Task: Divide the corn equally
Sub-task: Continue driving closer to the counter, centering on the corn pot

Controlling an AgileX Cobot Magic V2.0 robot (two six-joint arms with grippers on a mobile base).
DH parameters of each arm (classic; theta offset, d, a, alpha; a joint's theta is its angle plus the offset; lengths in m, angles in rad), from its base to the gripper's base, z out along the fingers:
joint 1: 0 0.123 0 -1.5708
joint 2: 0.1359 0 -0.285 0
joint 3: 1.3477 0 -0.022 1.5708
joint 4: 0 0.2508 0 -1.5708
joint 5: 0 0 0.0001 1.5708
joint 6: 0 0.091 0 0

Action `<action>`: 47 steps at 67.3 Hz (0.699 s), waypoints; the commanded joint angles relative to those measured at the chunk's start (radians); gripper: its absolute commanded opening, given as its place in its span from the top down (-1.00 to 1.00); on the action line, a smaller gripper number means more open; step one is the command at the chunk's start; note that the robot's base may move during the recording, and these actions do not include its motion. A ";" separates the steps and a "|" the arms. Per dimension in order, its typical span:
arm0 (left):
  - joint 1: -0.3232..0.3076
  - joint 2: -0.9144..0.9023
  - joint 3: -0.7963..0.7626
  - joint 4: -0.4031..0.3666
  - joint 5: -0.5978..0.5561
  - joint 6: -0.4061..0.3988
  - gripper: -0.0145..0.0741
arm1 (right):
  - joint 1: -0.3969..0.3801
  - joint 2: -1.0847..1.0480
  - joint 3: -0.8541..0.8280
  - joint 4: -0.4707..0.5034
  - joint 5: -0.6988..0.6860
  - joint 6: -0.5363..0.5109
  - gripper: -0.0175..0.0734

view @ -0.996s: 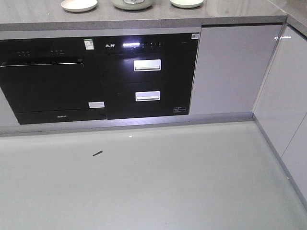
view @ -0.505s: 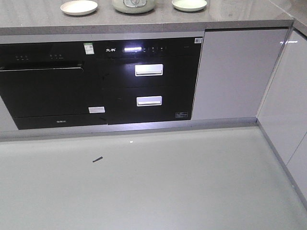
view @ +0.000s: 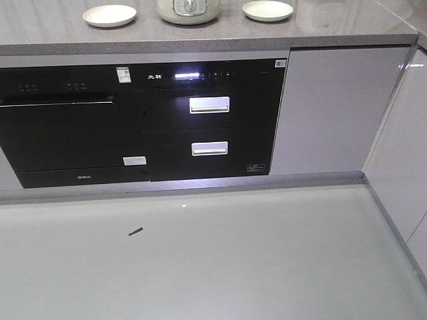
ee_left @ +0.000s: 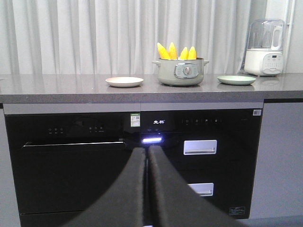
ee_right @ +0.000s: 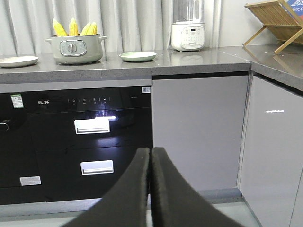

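the approach is in hand, and nothing is grasped yet. the corn (ee_left: 177, 51) stands tips up in the grey-green pot (ee_left: 180, 74) on the far counter (ee_left: 57, 88). a white plate (ee_left: 124, 82) lies near the pot's left and a green plate (ee_left: 236, 80) near its right, both bare. the left gripper (ee_left: 147, 153) and right gripper (ee_right: 151, 155) hang low, facing the black appliances, each with fingers pressed together on nothing. the next move likely calls for lifting an arm to counter height, parting the claw and taking one cob by its upper end.
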 commanded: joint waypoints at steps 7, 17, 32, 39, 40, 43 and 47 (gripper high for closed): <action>-0.001 -0.017 -0.017 -0.007 -0.070 -0.001 0.69 | -0.005 -0.006 0.007 -0.007 -0.075 0.003 0.63; -0.001 -0.017 -0.017 -0.007 -0.070 -0.001 0.69 | -0.005 -0.006 0.007 -0.007 -0.075 0.003 0.63; -0.001 -0.017 -0.017 -0.007 -0.070 -0.001 0.69 | -0.005 -0.006 0.007 -0.007 -0.075 0.003 0.63; -0.001 -0.017 -0.017 -0.007 -0.070 -0.001 0.69 | -0.005 -0.006 0.007 -0.007 -0.075 0.003 0.63; -0.001 -0.017 -0.017 -0.007 -0.070 -0.001 0.69 | -0.005 -0.006 0.007 -0.007 -0.075 0.003 0.63; -0.001 -0.017 -0.017 -0.007 -0.070 -0.001 0.69 | -0.005 -0.006 0.007 -0.007 -0.075 0.003 0.63; -0.001 -0.017 -0.017 -0.007 -0.070 -0.001 0.69 | -0.005 -0.006 0.007 -0.007 -0.075 0.003 0.63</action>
